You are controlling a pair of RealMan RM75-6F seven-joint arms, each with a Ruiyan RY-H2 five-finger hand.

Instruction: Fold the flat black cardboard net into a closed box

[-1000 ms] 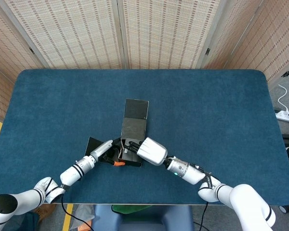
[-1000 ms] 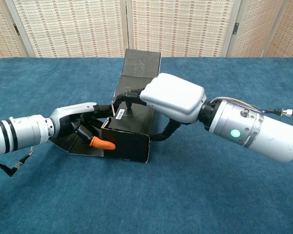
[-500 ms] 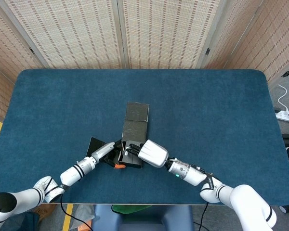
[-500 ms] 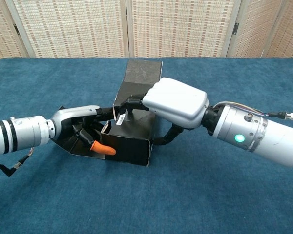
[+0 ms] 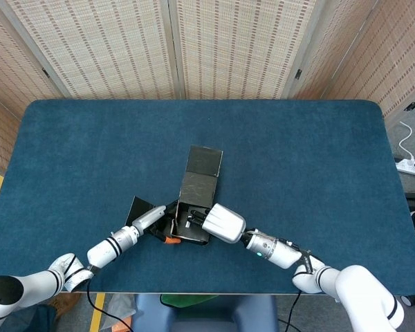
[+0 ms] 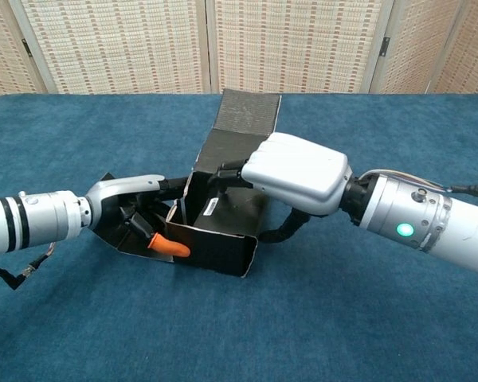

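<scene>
- The black cardboard net (image 5: pixel 196 200) (image 6: pixel 223 211) is sitting a bit toward 6 o'clock from the middle of the blue tabletop (image 5: pixel 297 159) (image 6: pixel 342 318), already partly folded up into an open box shape.
- One long flap (image 5: pixel 205 161) (image 6: pixel 247 111) is sticking out toward 12 o'clock, tilted up in the chest view, and another flap (image 5: pixel 138 206) (image 6: pixel 115 227) is lying out toward 9 o'clock.
- The left hand (image 5: pixel 152 218) (image 6: pixel 131 207) is reaching in from 8 o'clock, with its fingers curling into the box's open side against the near wall. Its orange fingertip (image 6: pixel 169 246) is touching the front wall. Honestly can't tell if it's actually pinching the cardboard or just pressing it.
- The right hand (image 5: pixel 221 223) (image 6: pixel 299 171) is coming in from 4 o'clock, with its fingers (image 6: pixel 231 173) hooking over the top edge of the box and dipping inside, so they're gripping that wall.
- A white cable (image 5: pixel 408 149) and power strip (image 5: pixel 413 166) are hanging around off the tabletop at 3 o'clock.
</scene>
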